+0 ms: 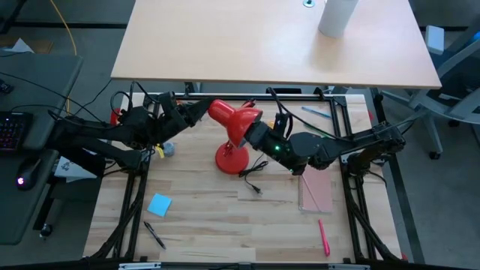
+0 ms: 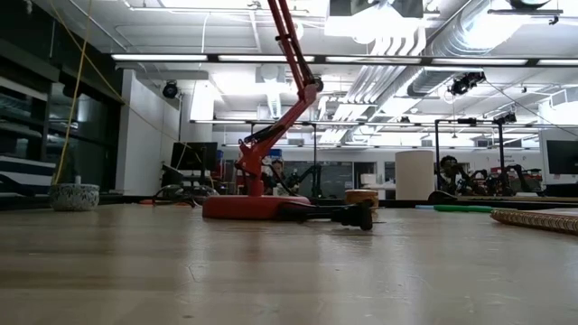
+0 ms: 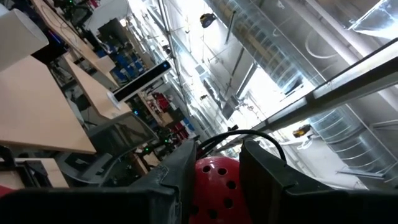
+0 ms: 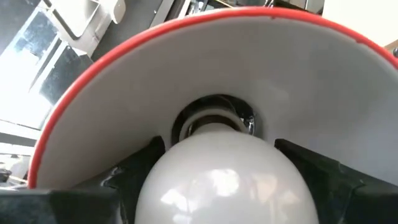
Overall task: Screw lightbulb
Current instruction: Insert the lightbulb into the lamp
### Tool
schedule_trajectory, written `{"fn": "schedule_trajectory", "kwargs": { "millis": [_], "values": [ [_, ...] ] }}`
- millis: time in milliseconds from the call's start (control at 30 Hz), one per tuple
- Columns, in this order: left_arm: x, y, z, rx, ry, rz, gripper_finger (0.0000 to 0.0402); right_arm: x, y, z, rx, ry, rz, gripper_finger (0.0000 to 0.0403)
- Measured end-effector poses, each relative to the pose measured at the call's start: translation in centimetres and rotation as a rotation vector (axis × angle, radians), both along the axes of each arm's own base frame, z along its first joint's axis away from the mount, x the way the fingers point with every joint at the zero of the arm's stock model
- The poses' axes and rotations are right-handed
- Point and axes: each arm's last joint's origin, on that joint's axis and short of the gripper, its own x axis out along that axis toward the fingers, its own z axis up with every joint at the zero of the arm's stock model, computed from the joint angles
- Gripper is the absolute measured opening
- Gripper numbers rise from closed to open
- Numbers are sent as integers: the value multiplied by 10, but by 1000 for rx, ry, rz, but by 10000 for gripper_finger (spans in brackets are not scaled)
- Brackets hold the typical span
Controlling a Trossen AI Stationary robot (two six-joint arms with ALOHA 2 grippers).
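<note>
The red desk lamp stands on its round base [image 1: 229, 158] on the wooden table; the base also shows in the low view [image 2: 256, 207]. Its shade [image 1: 234, 117] is tilted with the opening toward the table's right side. The white lightbulb [image 4: 217, 180] sits inside the white-lined shade [image 4: 298, 68], its narrow base at the socket [image 4: 214, 117]. My right gripper [image 1: 252, 134] reaches into the shade's opening and is shut on the bulb. My left gripper [image 1: 200, 111] is at the shade's closed back, shut on it. Neither gripper shows in the low view. My left gripper has the shade's vented red back end [image 3: 217, 183] between its two fingers [image 3: 180, 177]. It comes from the table's left, roughly level. The shade stays up on the lamp's arm. My right gripper pinches the bulb's round glass part [image 4: 158, 183] between its two fingers [image 4: 134, 171], one on each side. It comes from the table's right, pointing into the shade along the bulb's axis. The bulb's screw base [image 4: 214, 124] points into the socket, clear of the table.
The lamp's black cord with its switch [image 1: 253, 184] lies near the base. A blue note [image 1: 159, 204] and a dark pen [image 1: 154, 235] lie near left; a pink notebook [image 1: 316, 192] and a pink pen [image 1: 324, 237] lie near right.
</note>
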Motion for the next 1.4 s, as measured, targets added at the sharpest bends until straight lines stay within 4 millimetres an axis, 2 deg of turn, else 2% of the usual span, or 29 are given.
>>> {"fn": "schedule_trajectory", "kwargs": {
  "millis": [467, 600, 800, 1400],
  "values": [
    [-1, 0, 1, 9, 1, 1, 106, 0, 1, 2, -93, 38, 32, 291],
    [-1, 0, 1, 10, 1, 1, 106, 0, 1, 2, -95, 38, 43, 291],
    [-1, 0, 1, 11, 1, 0, 106, 0, 1, -1, 8, -1, 55, 291],
    [-1, 0, 1, 7, -3, 1, 106, 1, 0, -1, -77, 54, 52, 291]
  ]
}}
